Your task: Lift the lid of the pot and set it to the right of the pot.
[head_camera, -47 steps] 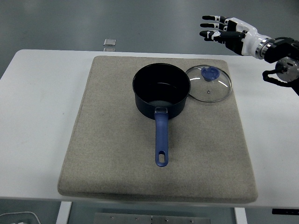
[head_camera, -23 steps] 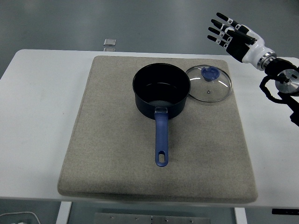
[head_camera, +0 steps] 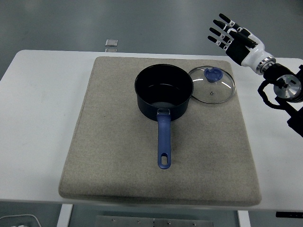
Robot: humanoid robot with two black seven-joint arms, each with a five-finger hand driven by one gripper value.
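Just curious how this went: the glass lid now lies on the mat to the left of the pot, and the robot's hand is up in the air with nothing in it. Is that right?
Not quite. In the head view the lid lies on the mat to the right of the pot, flat beside it, not to the left. The rest holds: the right hand is raised with fingers spread, holding nothing.

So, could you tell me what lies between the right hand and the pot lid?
In the head view, only bare mat and white table lie between the open right hand and the pot lid.
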